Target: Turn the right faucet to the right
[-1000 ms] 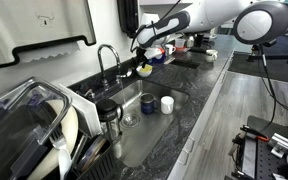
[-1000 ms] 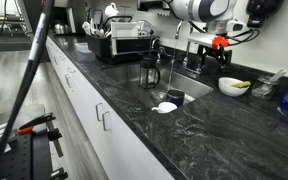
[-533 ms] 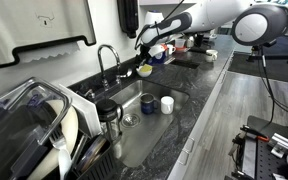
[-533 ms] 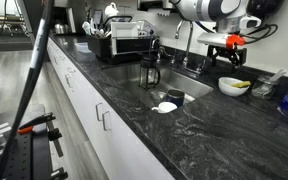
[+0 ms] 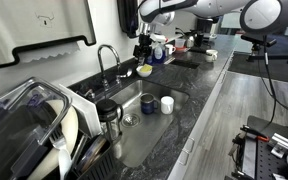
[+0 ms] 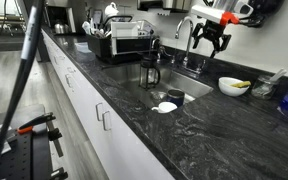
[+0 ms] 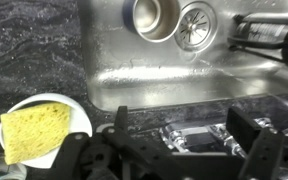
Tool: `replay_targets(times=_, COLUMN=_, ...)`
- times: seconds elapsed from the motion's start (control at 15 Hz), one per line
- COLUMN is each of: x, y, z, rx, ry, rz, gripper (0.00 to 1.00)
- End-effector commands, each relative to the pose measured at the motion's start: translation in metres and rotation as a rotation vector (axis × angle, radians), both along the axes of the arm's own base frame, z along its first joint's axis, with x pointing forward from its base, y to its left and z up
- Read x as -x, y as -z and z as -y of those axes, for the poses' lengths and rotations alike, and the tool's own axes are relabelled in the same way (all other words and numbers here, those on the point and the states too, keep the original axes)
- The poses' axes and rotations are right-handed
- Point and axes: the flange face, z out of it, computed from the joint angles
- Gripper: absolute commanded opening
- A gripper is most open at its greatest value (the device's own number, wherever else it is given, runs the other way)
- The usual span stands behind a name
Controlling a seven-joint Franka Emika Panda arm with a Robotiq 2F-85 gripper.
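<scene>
The chrome gooseneck faucet (image 5: pixel 106 58) stands at the back edge of the sink (image 5: pixel 134 93); it also shows in an exterior view (image 6: pixel 189 33). My gripper (image 5: pixel 144 47) hangs in the air beside the faucet's spout, pointing down, also seen in an exterior view (image 6: pixel 210 40). In the wrist view the gripper (image 7: pixel 179 132) is open and empty, its dark fingers (image 7: pixel 119 122) spread wide. A chrome fitting (image 7: pixel 189 135) on the counter lies below, between them. The sink basin (image 7: pixel 114 60) is beyond it.
A white bowl with a yellow sponge (image 7: pixel 39 130) sits on the counter by the gripper (image 5: pixel 144 70). A dark lidded French press (image 5: pixel 109 117) stands at the sink's edge. Cups (image 5: pixel 167 103) lie in the sink. A dish rack (image 5: pixel 34 125) holds plates.
The arm has lifted and the gripper has swung from over the bowl toward the faucet, now pointing down at a slight tilt. It stays open.
</scene>
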Motion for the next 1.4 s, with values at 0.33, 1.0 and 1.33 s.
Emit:
replay_targets(times=0.33, x=0.045, y=-0.095, z=-0.016, rx=0.005, ry=-0.087, rz=-0.139, gripper=1.00)
replay_targets(times=1.0, x=0.047, y=-0.128, z=-0.020, rx=0.115, ry=-0.087, rz=-0.039, gripper=1.00)
replay_targets(times=1.33, x=0.028, y=-0.072, z=-0.013, rx=0.148, ry=-0.058, rz=0.057, gripper=1.00)
